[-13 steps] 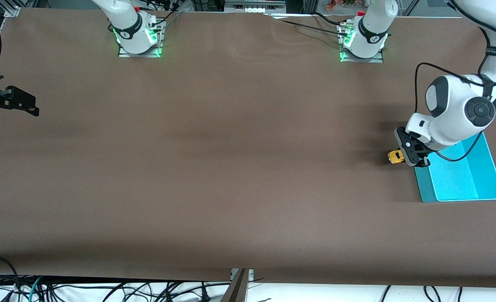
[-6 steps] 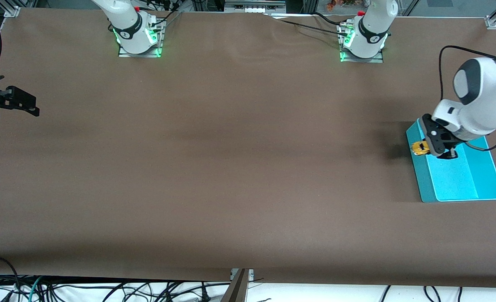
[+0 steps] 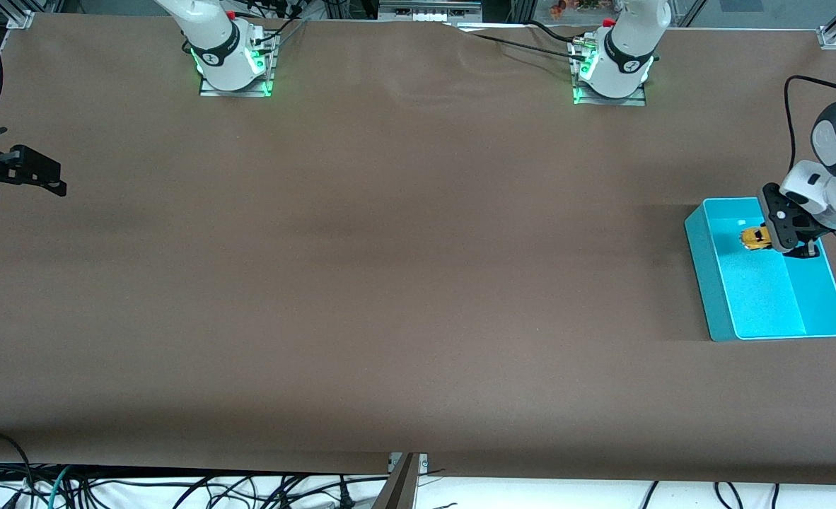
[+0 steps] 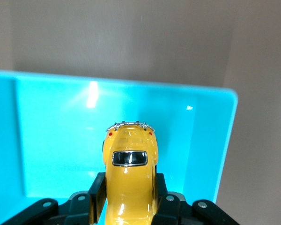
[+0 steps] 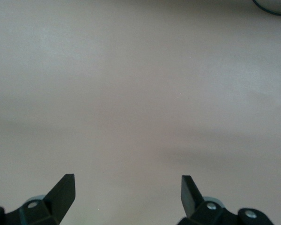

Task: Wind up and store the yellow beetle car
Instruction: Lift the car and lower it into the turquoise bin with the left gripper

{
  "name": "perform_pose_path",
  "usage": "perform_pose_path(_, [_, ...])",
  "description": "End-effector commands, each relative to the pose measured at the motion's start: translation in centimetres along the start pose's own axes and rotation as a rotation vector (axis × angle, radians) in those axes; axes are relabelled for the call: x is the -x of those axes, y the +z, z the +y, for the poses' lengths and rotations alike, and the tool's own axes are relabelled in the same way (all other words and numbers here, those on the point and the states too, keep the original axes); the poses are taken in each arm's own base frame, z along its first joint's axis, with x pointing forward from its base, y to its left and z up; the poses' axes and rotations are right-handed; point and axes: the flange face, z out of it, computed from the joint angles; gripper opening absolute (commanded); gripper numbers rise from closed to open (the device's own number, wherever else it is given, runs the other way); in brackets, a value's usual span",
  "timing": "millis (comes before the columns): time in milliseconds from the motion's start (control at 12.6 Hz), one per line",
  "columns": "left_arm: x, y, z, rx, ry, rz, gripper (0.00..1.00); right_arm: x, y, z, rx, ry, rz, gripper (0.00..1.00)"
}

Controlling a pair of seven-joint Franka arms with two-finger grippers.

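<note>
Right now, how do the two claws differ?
The left claw is shut on the yellow beetle car over the turquoise bin; the right claw is open and holds nothing. The left hangs at its own end of the table, the right waits at the right arm's end. Both have black fingers.

Even overhead light falls soft on the brown table (image 3: 390,283). A white glare patch sits on the turquoise bin (image 4: 51,140) floor. Green lamps glow at both arm bases (image 3: 234,71).

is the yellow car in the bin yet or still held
Held, not released: the left gripper is shut on the yellow beetle car over the turquoise bin.
</note>
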Motion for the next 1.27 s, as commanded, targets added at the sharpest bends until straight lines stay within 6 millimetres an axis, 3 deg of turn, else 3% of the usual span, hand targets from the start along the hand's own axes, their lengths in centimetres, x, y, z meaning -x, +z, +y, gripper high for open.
perform_pose_path(0, [1.2,6.3,-0.4,0.033,0.023,0.015,0.00,0.2,-0.1,-0.1,-0.013,0.013,0.010,1.00])
perform_pose_path(238, [1.0,12.5,0.4,0.126,0.004,0.050,0.00,0.2,-0.1,-0.3,-0.014,0.011,0.010,1.00])
perform_pose_path(476, [1.6,15.9,1.8,0.185,-0.017,0.072,0.00,0.2,-0.1,-0.1,-0.014,0.014,0.010,1.00])
perform_pose_path(635, [2.1,16.6,2.6,0.203,-0.021,0.072,0.00,0.2,-0.1,-0.1,-0.014,0.014,0.010,1.00])
perform_pose_path(714, [2.5,16.7,2.8,0.204,-0.023,0.070,0.21,0.2,-0.1,-0.1,-0.014,0.014,0.010,1.00])
perform_pose_path(794, [2.7,16.4,2.7,0.199,-0.028,0.069,0.99,0.2,-0.1,-0.2,-0.014,0.013,0.010,1.00])
perform_pose_path(952, [4.3,14.5,2.7,0.169,-0.062,0.063,1.00,0.2,-0.1,-0.1,-0.012,0.014,0.010,1.00])
perform_pose_path(1190, [5.1,9.0,2.3,0.105,-0.054,0.028,1.00,0.2,-0.1,-0.3,-0.013,0.022,0.008,1.00])
